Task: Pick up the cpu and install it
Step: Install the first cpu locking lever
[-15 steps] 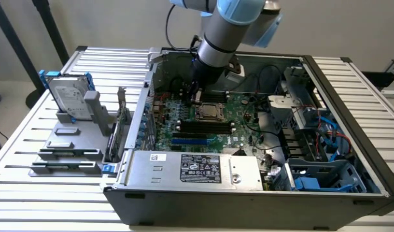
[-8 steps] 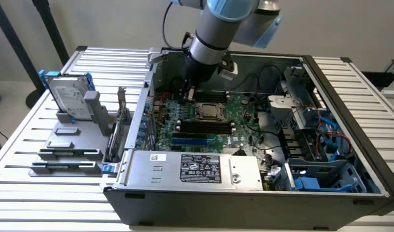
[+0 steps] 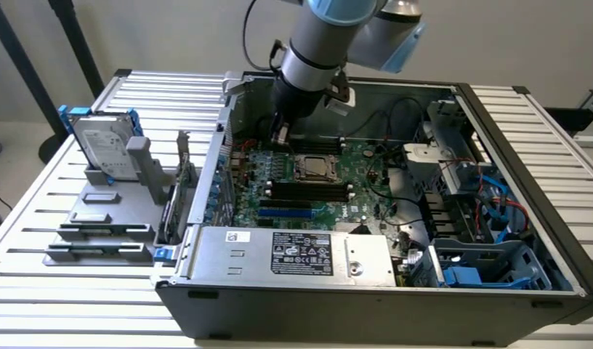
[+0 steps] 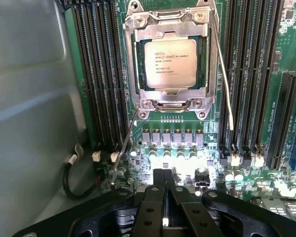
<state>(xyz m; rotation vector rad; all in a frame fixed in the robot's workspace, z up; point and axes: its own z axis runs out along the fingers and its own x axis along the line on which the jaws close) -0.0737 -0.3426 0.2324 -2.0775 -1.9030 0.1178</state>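
The cpu (image 3: 314, 166), a flat square chip with a silver-grey top, lies in its socket on the green motherboard (image 3: 365, 196) inside the open computer case. In the wrist view the cpu (image 4: 170, 63) sits framed by the metal socket bracket (image 4: 138, 59), with two thin wire levers (image 4: 226, 84) running along the bracket's sides. My gripper (image 3: 280, 137) hangs inside the case just above the board, a short way from the socket toward the case's left end. Its black fingers (image 4: 153, 202) are shut together with nothing between them, and the gripper (image 4: 164, 174) does not touch the cpu.
Black memory slots (image 4: 96, 74) flank the socket. A big grey box with a white label (image 3: 296, 254) fills the case's front. Cables and blue drive cages (image 3: 490, 262) crowd the exterior view's right. Outside the case, an upright hard drive with blue brackets (image 3: 105, 149) stands on a grey holder.
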